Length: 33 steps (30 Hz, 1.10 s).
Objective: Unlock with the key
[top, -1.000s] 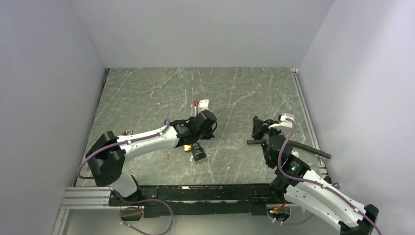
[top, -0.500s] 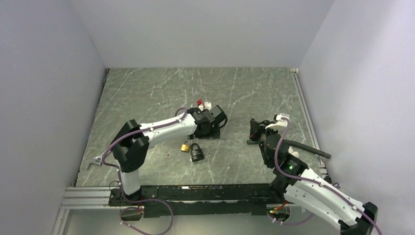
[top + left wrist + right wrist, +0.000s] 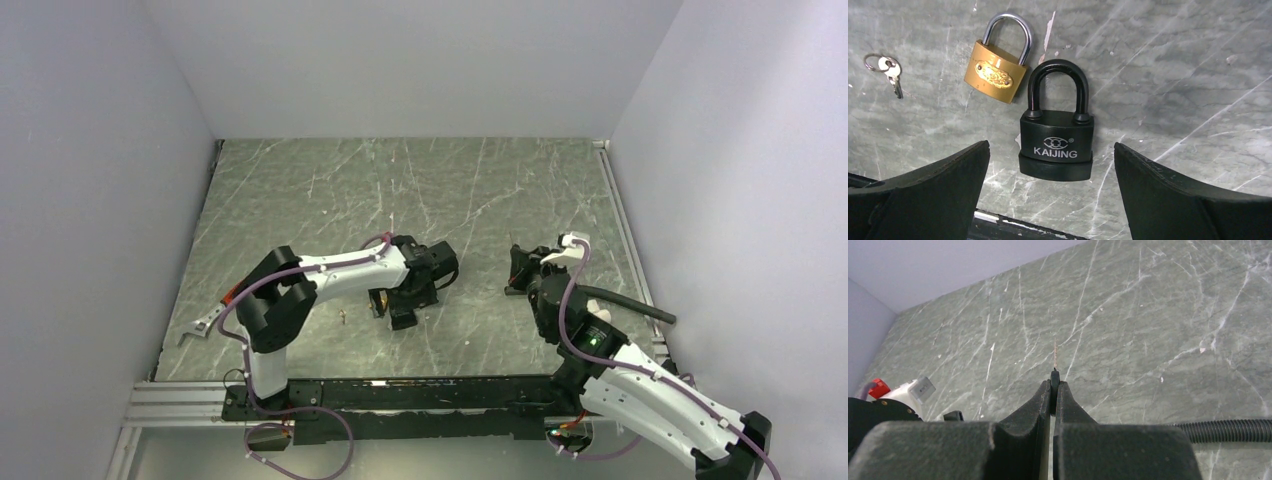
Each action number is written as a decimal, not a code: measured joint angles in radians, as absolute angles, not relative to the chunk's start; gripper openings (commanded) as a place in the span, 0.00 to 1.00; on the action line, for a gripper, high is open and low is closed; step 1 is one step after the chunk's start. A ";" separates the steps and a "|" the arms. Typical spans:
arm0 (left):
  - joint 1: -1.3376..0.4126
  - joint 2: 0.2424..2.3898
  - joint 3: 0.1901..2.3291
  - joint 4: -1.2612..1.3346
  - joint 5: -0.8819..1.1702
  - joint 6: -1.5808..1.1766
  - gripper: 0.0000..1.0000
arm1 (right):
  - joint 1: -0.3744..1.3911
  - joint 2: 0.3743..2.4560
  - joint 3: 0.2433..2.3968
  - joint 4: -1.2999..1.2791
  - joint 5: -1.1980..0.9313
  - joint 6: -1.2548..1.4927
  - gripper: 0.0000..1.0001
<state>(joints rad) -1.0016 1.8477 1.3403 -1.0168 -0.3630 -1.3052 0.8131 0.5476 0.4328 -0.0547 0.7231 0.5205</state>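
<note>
The key [image 3: 1054, 382] has a black head pinched between the fingers of my right gripper [image 3: 1054, 390], which is shut on it. Its thin blade [image 3: 1055, 352] sticks out forward, seen edge-on. In the top view that gripper [image 3: 520, 268] hovers right of centre. The black padlock [image 3: 1057, 142] marked KAIJING lies flat with its shackle closed, and a brass padlock [image 3: 995, 72] lies beside it. My left gripper [image 3: 1051, 150] hangs open just above the black padlock, one finger on each side of its body. From above, the left gripper [image 3: 415, 285] hides part of both padlocks [image 3: 402, 318].
A small silvery key on a ring [image 3: 890, 72] lies left of the brass padlock, also visible from above [image 3: 343, 316]. A black ribbed hose [image 3: 630, 300] runs across the table by the right arm. A metal rail [image 3: 400, 385] borders the near edge.
The left gripper went from shut to wide open. It swung back and right off the padlocks, then settled over the black one. The right gripper barely moved.
</note>
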 measured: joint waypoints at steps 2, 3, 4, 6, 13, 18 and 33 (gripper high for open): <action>-1.005 1.853 1.333 -1.016 -0.352 -1.315 0.99 | 0.813 0.547 0.433 -0.056 0.723 0.521 0.00; -1.005 1.859 1.333 -1.013 -0.347 -1.322 0.99 | 0.813 0.543 0.433 -0.057 0.723 0.523 0.00; -1.005 1.863 1.332 -1.010 -0.342 -1.325 0.99 | 0.813 0.541 0.433 -0.060 0.723 0.524 0.00; -1.005 1.868 1.322 -0.999 -0.334 -1.331 0.97 | 0.813 0.531 0.433 -0.071 0.723 0.528 0.00; -1.004 1.875 1.271 -0.951 -0.326 -1.338 0.86 | 0.813 0.480 0.433 -0.106 0.723 0.543 0.00; -1.000 1.868 1.246 -0.901 -0.316 -1.338 0.84 | 0.813 0.472 0.433 -0.123 0.723 0.551 0.00; -0.982 1.837 1.194 -0.810 -0.287 -1.304 0.00 | 0.813 0.472 0.433 -0.131 0.721 0.562 0.00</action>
<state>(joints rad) -0.9821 1.8370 1.1942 -0.8101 -0.2871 -1.3037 0.8131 0.4721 0.4328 -0.1314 0.7212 0.5617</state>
